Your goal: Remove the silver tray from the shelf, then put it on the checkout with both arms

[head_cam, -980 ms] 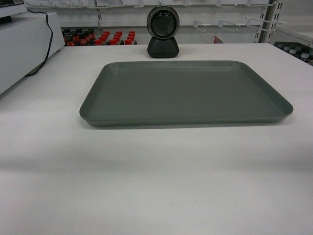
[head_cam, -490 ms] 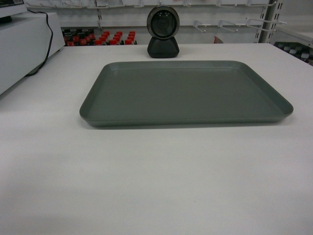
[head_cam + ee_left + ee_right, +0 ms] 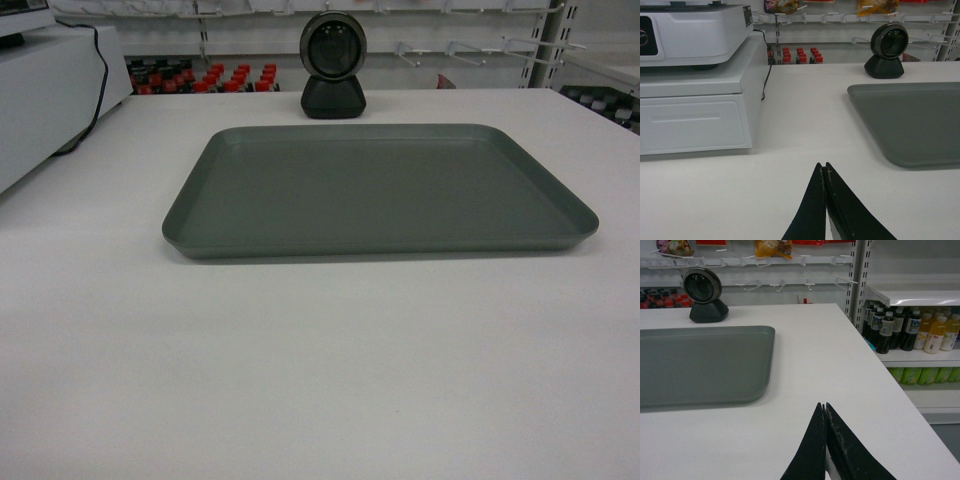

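Note:
The silver tray lies flat on the white checkout, just in front of the black dome scanner. No arm shows in the head view. In the left wrist view my left gripper is shut with nothing in it, above bare counter to the left of the silver tray. In the right wrist view my right gripper is likewise shut and empty, to the right of the silver tray and apart from it. The shelf stands beyond the counter's right edge.
A white till unit with a black cable stands on the counter's left side. Bottles fill the lower shelves to the right. Red-capped bottles and bare hooks sit behind the scanner. The counter's right edge drops to the floor.

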